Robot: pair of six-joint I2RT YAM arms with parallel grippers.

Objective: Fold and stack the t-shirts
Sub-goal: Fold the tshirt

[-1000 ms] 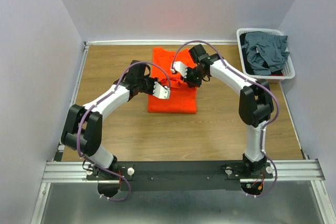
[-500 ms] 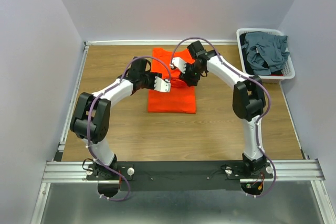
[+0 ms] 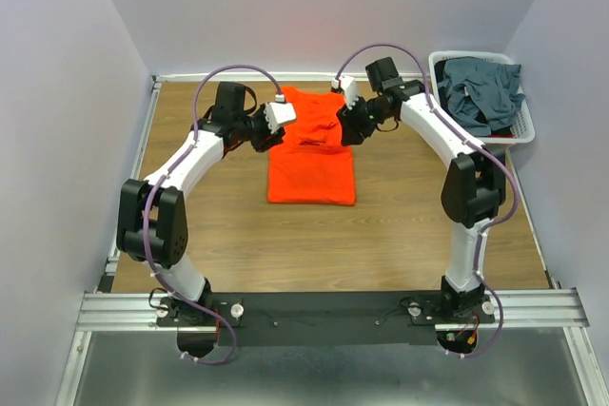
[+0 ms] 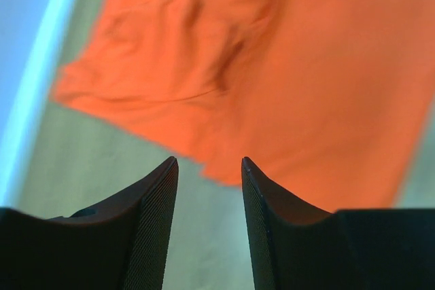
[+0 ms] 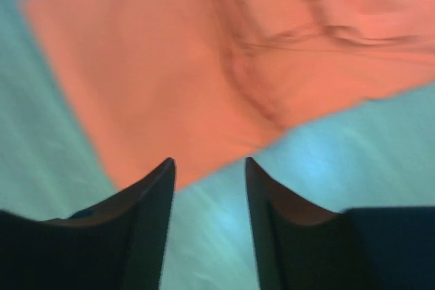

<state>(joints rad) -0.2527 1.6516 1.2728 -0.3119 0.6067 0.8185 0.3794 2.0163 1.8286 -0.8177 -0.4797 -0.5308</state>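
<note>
Plainly left claw [image 4: 209, 162], right claw [image 5: 207, 162] ajar — both empty

- From above, the dark t-shirts [image 3: 479, 92] lie heaped in the white basket [image 3: 481, 56] at the upper right, and there is no telling how many.
- In the left wrist view the orange t-shirt [image 4: 306, 79] is soft with blur and runs off the top and right edges.
- There the left gripper [image 4: 209, 162] shows only its finger ends, and the rest drops off the bottom edge.
- The right gripper [image 5: 207, 162] is cut off the same way in its own view, where the shirt is smeared and leaves the frame at the top and right.
- From above, both wrists cover parts of the shirt's side edges.
</note>
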